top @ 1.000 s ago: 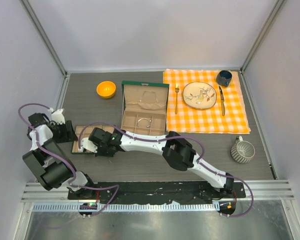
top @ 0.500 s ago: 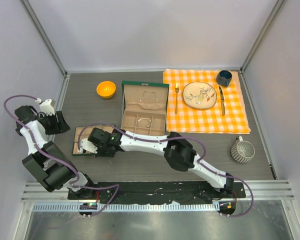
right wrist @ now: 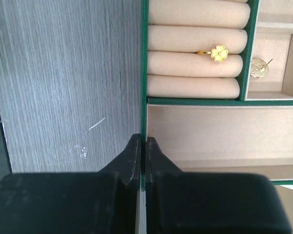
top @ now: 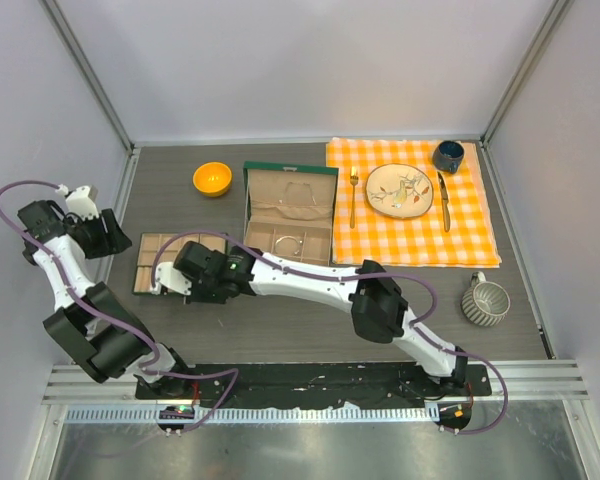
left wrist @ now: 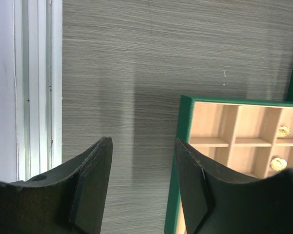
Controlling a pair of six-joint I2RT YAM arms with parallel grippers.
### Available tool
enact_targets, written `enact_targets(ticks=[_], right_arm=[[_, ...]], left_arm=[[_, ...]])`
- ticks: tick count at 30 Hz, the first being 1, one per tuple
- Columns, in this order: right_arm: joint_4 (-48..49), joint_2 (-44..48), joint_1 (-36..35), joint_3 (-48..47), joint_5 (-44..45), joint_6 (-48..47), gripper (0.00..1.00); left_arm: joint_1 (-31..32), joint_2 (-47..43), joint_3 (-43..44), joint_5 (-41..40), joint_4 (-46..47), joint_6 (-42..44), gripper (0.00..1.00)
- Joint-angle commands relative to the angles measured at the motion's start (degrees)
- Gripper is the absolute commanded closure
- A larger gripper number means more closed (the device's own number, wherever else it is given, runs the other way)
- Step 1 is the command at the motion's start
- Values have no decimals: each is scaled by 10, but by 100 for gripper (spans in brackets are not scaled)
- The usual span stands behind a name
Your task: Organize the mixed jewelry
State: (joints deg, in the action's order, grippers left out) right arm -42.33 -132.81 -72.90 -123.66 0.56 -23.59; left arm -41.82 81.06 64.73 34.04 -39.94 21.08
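Right wrist: clover ring (right wrist: 218, 52) lies lengthwise along the rolls (right wrist: 185, 39) of the tray (right wrist: 144, 73).

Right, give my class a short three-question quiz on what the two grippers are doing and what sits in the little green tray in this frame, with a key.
1. Fill in: the clover ring on the beige rolls of the green tray is ____ in colour.
2. The fingers of the right gripper are: A wide open; B shut on the tray's wall; C shut on the clover ring.
3. True or false: the left gripper has its fingers apart, gripping nothing.
Key: 1 gold; 2 B; 3 true.
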Motion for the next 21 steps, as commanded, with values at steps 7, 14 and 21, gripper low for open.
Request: enact_targets(ticks=[7,14,21], right_arm=[[14,143,-2,67,40,0,99],[30,277,10,217,41,-2,99],[31,375,45,325,33,-5,99]], left_arm=[[-6,2,24,18,16,-29,42],[-6,-8,7,44,10,-16,41],[6,-12,0,75,-8,-2,40]])
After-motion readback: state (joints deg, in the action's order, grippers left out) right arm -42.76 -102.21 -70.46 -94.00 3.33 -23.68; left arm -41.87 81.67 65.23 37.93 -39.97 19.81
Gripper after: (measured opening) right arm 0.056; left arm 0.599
